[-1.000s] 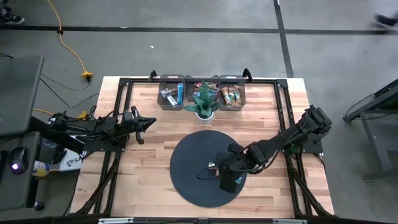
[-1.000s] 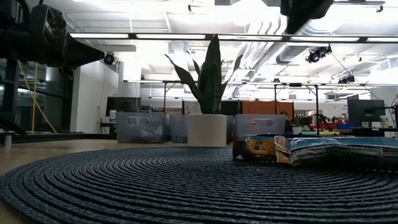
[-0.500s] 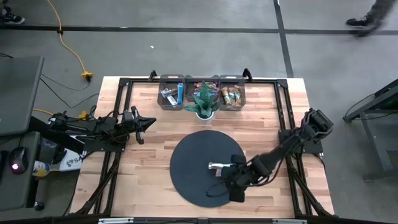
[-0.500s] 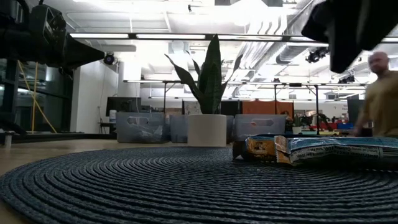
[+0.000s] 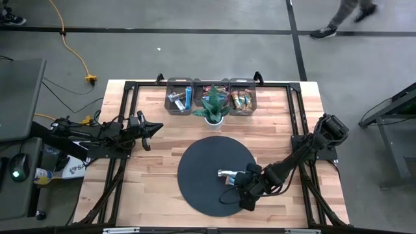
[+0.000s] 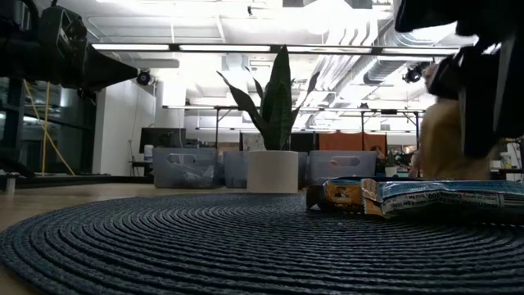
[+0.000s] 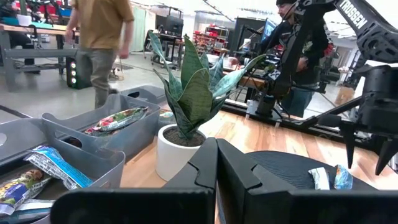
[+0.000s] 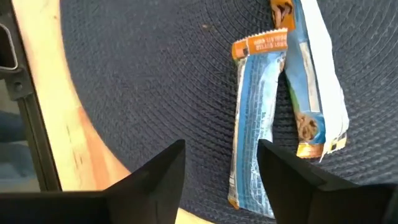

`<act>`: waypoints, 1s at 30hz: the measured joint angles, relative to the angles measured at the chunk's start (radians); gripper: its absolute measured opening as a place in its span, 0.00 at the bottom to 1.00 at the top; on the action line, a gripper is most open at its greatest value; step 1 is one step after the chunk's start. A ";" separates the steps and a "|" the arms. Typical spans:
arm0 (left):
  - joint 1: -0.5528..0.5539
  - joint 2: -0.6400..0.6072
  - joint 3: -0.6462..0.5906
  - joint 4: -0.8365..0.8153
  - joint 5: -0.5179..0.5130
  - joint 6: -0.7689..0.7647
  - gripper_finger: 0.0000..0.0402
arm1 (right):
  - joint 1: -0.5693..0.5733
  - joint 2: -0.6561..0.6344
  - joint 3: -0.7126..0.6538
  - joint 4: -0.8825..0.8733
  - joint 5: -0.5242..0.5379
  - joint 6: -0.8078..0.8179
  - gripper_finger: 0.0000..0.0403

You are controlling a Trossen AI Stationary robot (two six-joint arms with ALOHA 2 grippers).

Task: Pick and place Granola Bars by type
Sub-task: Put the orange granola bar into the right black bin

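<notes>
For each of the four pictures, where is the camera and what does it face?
High: overhead, facing down on both arms; the left gripper waits at the table's left.
Low: table height, across the round dark woven mat.
Left wrist: past its shut fingers toward the spiky potted plant.
Right wrist: over two blue wrapped granola bars, fingers apart.
All share the mat.

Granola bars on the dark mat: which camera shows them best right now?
The right wrist view: two granola bars lie side by side on the mat, just beyond the right gripper and its open fingers. The low view shows them edge-on, the left wrist view far off, the high view mostly hidden under the arm.
</notes>
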 joint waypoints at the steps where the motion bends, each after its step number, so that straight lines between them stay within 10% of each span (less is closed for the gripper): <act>1: 0.000 0.000 0.000 0.000 0.000 0.000 0.00 | 0.000 0.000 -0.009 0.011 -0.001 0.010 0.46; 30: 0.000 0.000 0.000 0.000 0.000 0.000 0.00 | -0.001 0.021 -0.036 -0.015 0.095 0.048 0.54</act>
